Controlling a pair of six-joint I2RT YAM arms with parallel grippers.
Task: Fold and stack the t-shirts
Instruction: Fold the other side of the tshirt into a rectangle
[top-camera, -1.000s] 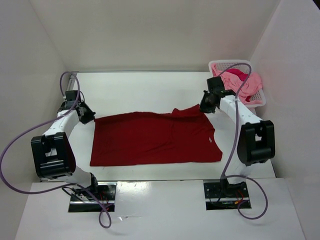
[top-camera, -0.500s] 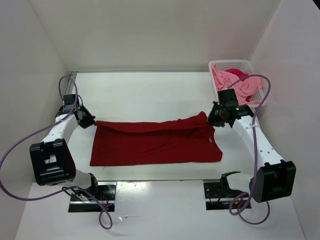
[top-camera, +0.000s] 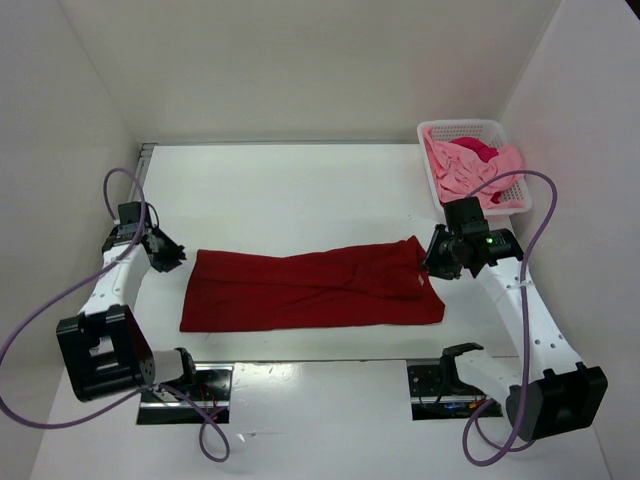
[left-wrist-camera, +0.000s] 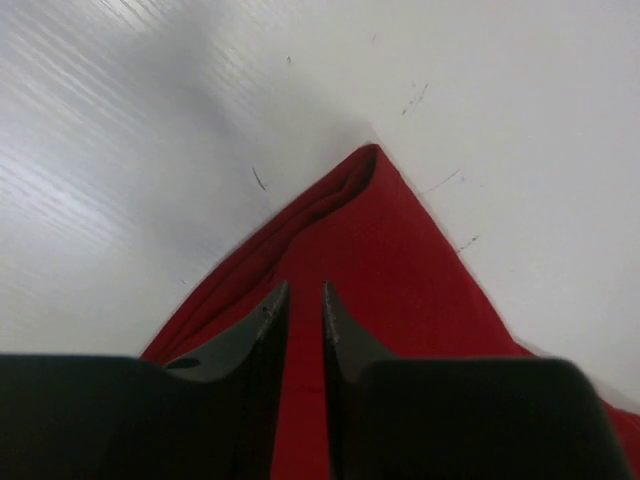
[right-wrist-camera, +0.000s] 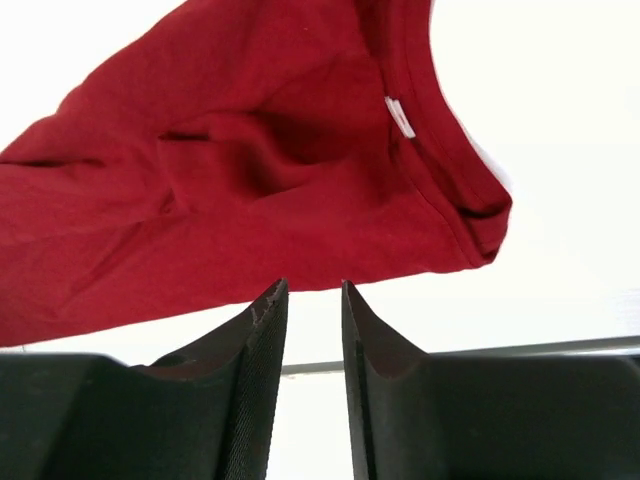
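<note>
the table (top-camera: 300, 180) bears the red shirt (top-camera: 310, 290) at its middle, doubled into a long band, likely for the next fold. pink shirts (top-camera: 470, 165) wait in the basket (top-camera: 512, 205). left gripper (top-camera: 177, 255) and right gripper (top-camera: 431, 264) sit at its far corners, jaws slightly parted, holding nothing.

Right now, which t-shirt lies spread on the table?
The dark red t-shirt; the light pink one and the magenta one are bunched in the white basket.

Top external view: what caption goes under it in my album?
Dark red t-shirt folded into a long strip between left arm and right arm, pink shirts waiting in the white basket.
</note>
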